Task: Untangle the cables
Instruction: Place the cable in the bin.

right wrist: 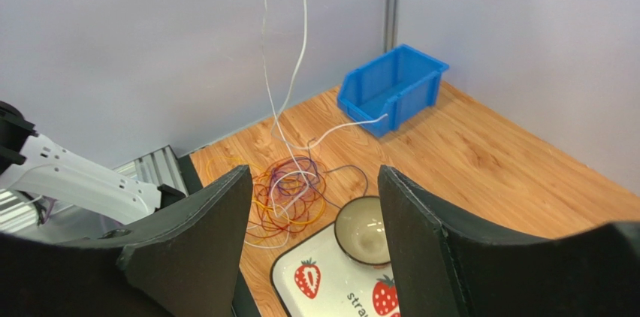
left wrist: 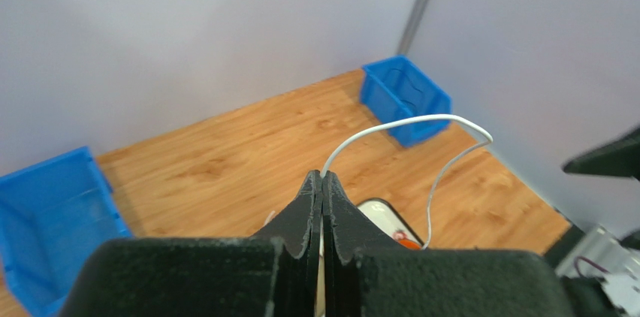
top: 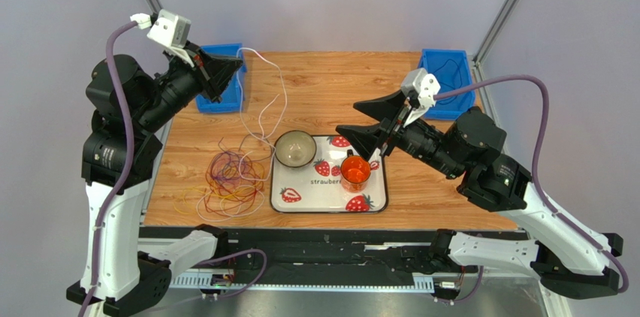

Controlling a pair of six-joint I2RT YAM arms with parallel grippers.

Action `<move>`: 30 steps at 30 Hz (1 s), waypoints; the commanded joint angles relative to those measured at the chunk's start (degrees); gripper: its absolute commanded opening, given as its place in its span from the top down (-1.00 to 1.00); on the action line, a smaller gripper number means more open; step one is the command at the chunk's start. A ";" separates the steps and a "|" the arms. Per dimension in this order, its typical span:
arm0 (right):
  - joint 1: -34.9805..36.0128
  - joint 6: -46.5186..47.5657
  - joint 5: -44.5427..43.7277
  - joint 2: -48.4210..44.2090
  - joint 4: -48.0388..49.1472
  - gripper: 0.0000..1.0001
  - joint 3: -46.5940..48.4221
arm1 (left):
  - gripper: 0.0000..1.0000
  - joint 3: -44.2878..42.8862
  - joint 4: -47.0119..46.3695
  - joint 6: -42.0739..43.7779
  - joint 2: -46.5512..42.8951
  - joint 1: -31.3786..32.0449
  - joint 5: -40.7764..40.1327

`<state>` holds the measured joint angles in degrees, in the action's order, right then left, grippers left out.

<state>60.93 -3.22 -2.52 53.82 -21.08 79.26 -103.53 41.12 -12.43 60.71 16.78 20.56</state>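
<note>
Left gripper clamped on a white cable, raised over a wooden table

Pale lilac-grey walls enclosed a wooden table. A blue bin sat at its far left corner and a second blue bin at its far right. Near the middle lay a white strawberry-print tray holding a small bowl and an orange cup. Just left of the tray, the tangled cables lay in a loose heap of orange, yellow, purple and white loops. The left arm reached high over the left bin, jaws pressed tight on the white cable, which hung down in a curve to the heap. The right arm stretched high above the tray, and the right gripper stood with jaws wide apart, holding nothing, aimed toward the heap.
</note>
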 commanded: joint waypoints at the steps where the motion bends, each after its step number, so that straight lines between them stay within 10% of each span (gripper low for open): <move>1: -0.02 -3.88 -6.96 -3.27 -1.51 -0.32 -4.63 | 1.00 -3.43 0.36 3.99 2.22 0.10 -12.19; 16: -0.11 -12.68 -15.49 -10.23 -2.03 -0.25 -20.46 | 1.00 -0.62 -16.94 7.77 7.05 -0.08 -40.40; 30: 0.07 -19.10 -19.36 -4.96 -0.11 -0.30 -29.25 | 1.00 -11.34 -20.55 5.40 17.86 -7.37 -41.65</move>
<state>60.93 -19.03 -20.16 47.81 -23.92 52.40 -110.54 24.95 -6.17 76.99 11.49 -20.88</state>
